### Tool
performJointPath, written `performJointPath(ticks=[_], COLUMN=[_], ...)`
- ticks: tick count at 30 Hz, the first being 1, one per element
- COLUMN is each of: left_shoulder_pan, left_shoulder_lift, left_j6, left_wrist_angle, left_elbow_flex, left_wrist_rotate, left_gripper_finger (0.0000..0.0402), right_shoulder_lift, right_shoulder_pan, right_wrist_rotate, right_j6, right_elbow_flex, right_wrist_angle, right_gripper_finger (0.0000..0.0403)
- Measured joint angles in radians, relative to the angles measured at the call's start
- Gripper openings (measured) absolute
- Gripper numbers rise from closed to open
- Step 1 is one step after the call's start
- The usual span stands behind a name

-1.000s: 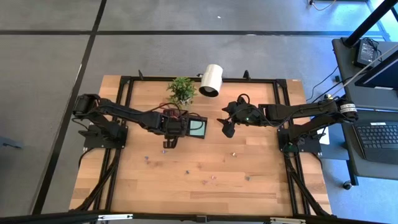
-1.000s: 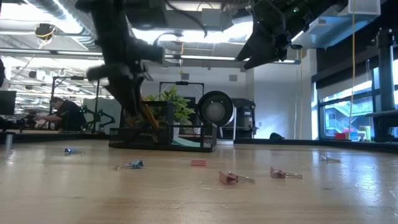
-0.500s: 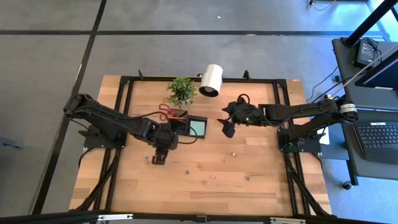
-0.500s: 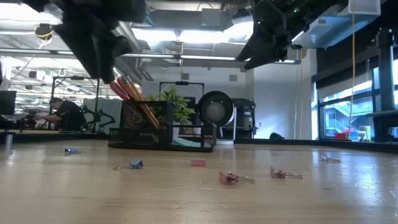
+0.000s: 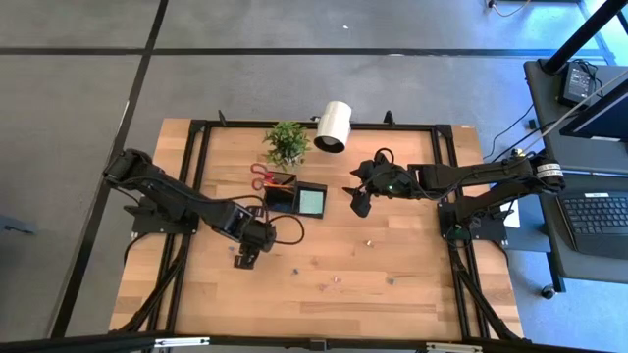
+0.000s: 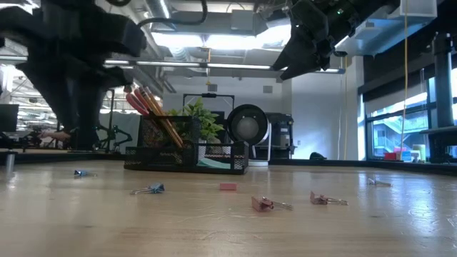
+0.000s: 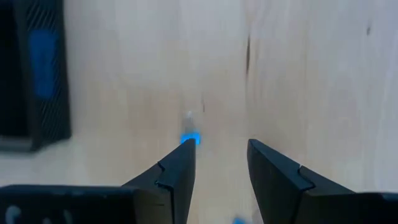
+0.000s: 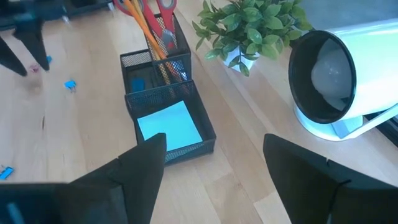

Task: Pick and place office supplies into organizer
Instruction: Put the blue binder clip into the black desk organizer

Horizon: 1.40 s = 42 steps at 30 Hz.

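Observation:
The black mesh organizer [image 5: 296, 196] stands at mid-table. Red-handled scissors [image 8: 163, 7] and wooden pencils [image 6: 153, 108] stick up out of its tall compartment, and the teal note pad [image 8: 169, 127] lies in its low one. Small clips lie loose on the wood, among them a blue one [image 7: 190, 138] and another blue one [image 6: 148, 189]. My left gripper [image 5: 245, 258] hangs open over the table, near and left of the organizer, pointing steeply down; the blue clip lies just beyond one fingertip. My right gripper [image 5: 356, 202] hovers open to the organizer's right, holding nothing.
A potted plant [image 5: 287, 143] and a white cylindrical lamp [image 5: 335, 126] stand behind the organizer. A red piece [image 6: 228, 187] and red clips [image 6: 263, 204] lie toward the near edge. Bare wood stretches on the near half around them.
My left gripper has swung away from the organizer toward the table's near edge and a little to the left, and now hangs over the loose clips. The pencils it stood in front of now show, leaning in the organizer. My right arm has kept still.

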Motion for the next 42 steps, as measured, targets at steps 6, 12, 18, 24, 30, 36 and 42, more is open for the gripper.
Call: performJointPath(ticks=[6,12,18,24,30,36,42], left_shoulder_pan=[0.015,0.029,0.029,0.029,0.029,0.029,0.029], left_shoulder_lift=[0.000,0.000,0.000,0.000,0.000,0.000,0.000], left_j6=[0.006,-0.002,-0.002,-0.020,-0.035,-0.058,-0.086], left_wrist_angle=[0.096,0.147,0.200,0.201,0.212,0.235,0.242], left_elbow_flex=[-0.082,-0.129,-0.161,-0.184,-0.184,-0.184,-0.184], left_wrist_rotate=[0.002,-0.005,-0.006,-0.030,-0.048,-0.008,-0.007], left_gripper_finger=[0.0139,0.0139,0.0139,0.0139,0.0139,0.0139,0.0139], right_shoulder_lift=[0.000,0.000,0.000,0.000,0.000,0.000,0.000], right_shoulder_pan=[0.000,0.000,0.000,0.000,0.000,0.000,-0.001], right_wrist_rotate=[0.000,0.000,0.000,0.000,0.000,0.000,0.000], right_j6=[0.003,0.003,0.003,0.003,0.003,0.003,0.002], right_elbow_flex=[0.000,0.000,0.000,0.000,0.000,0.000,0.000], right_wrist_angle=[0.003,0.004,0.007,0.007,0.007,0.007,0.007], right_gripper_finger=[0.0272,0.0272,0.0272,0.0272,0.0272,0.0272,0.0272])
